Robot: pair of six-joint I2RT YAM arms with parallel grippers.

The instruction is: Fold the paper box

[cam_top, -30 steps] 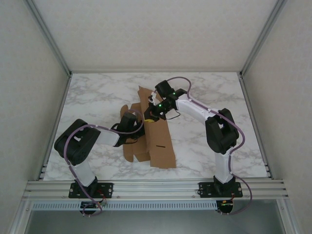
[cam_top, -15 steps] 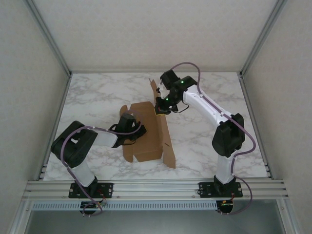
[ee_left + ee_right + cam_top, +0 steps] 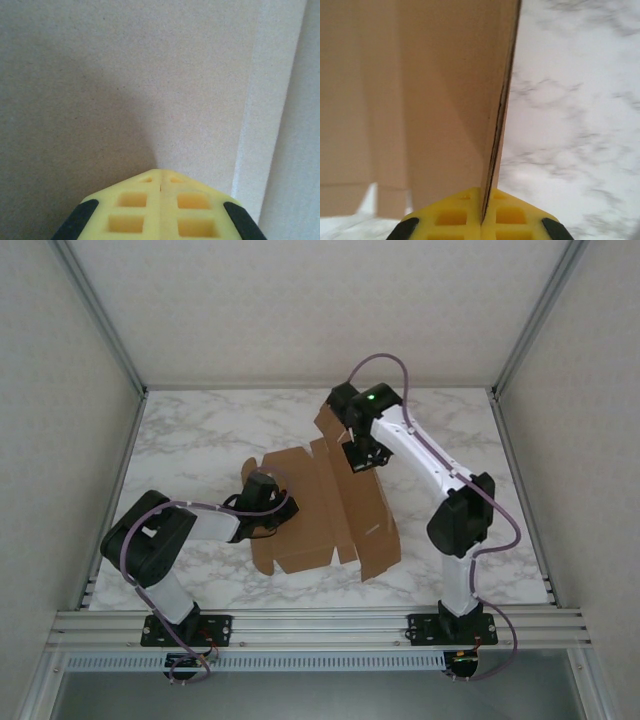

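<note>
- Black-and-white left arm bends low, reaching rightward; its yellow left tool has its fingers pressed together.
- Right arm stretches forward; the right tool pinches the plain brown cardboard paper box edge.

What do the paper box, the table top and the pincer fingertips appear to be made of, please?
Paper box: plain brown cardboard, matte, with a thin cut edge seen in the right wrist view. Table top: smooth white surface with grey veins, either marble or a marble-print laminate. Pincer fingertips: yellow, apparently moulded plastic or rubber, with square recesses.
</note>
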